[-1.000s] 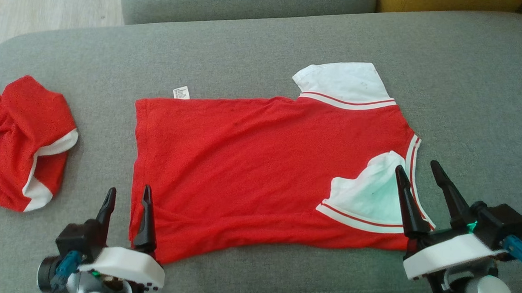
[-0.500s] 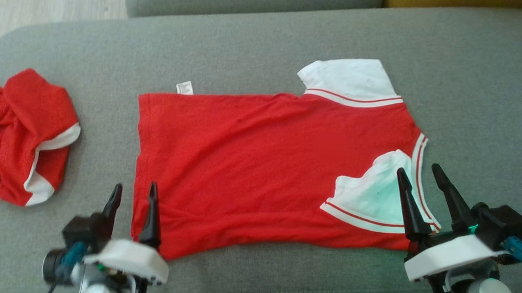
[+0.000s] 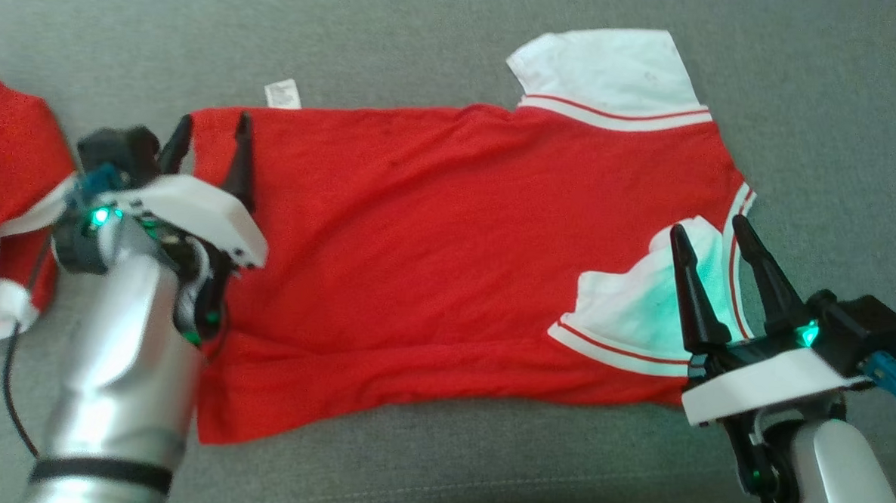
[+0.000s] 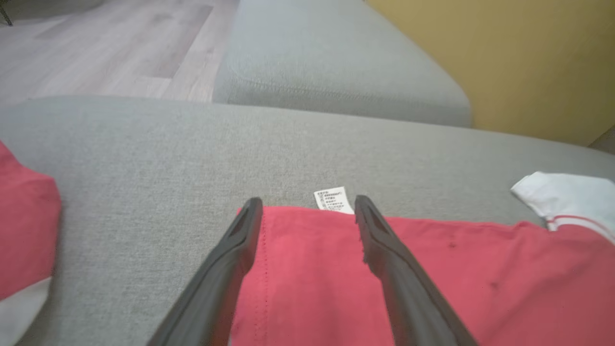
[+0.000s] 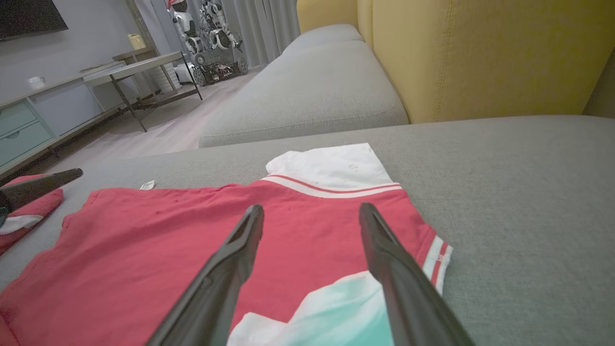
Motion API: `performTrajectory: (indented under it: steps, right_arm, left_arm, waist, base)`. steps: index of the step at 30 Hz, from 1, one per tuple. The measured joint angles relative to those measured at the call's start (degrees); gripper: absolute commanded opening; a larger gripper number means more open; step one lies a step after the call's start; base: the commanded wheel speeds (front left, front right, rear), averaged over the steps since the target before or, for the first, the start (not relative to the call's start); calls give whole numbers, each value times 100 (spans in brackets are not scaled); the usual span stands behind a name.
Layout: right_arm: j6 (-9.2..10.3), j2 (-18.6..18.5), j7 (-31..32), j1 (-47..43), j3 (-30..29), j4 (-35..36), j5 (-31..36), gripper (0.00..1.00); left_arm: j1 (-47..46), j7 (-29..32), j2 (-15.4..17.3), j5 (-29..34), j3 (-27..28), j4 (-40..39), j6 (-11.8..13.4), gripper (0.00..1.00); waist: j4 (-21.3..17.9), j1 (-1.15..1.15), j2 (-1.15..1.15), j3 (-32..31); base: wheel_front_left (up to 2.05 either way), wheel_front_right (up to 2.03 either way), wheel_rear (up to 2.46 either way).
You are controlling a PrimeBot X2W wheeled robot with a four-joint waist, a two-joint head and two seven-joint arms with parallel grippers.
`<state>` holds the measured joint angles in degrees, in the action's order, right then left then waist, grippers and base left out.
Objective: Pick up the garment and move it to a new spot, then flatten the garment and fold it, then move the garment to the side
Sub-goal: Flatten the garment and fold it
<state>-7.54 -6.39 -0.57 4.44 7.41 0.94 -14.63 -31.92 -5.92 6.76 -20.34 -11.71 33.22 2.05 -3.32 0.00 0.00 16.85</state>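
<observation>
So, fold step: shirt (image 3: 433,243) lies flat on the sofa (image 3: 408,476). Left hand (image 3: 213,120), spread apart, sits over the far hem corner. Right hand (image 3: 707,226), also apart, hovers at the near sleeve. Next move: pinch both, fold across.

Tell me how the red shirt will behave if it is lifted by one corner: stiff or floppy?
Probably floppy: the shirt lies flat with soft wrinkles, and one white sleeve is folded over it, so it would likely hang and bunch. It looks thin, so probably light. The woven sofa may drag on it.
</observation>
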Motion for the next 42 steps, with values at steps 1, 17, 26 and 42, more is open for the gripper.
performTrajectory:
  steps: [1,17,26,42]
  right_arm:
    - [0,-1,-22,36,15,-24,-19,100]
    - [0,-4,-154,353,201,-500,-240,100]
    - [0,-296,-198,1056,-31,-1187,-343,100]
    - [0,-1211,70,4545,694,-4149,-911,100]
  left_arm:
    - [-168,60,13,-13,32,298,-10,100]
    - [-1592,164,119,-302,207,2962,-468,0]
    - [-1833,-187,47,-302,110,3455,-597,0]
    - [-2571,-558,-534,-294,-396,3707,-815,0]
  waist:
    - [-31,0,0,57]
    - [-275,0,0,296]
    - [-202,0,0,300]
    - [567,0,0,806]
  base:
    - [0,0,0]
    - [0,0,0]
    - [0,0,0]
    - [0,0,0]
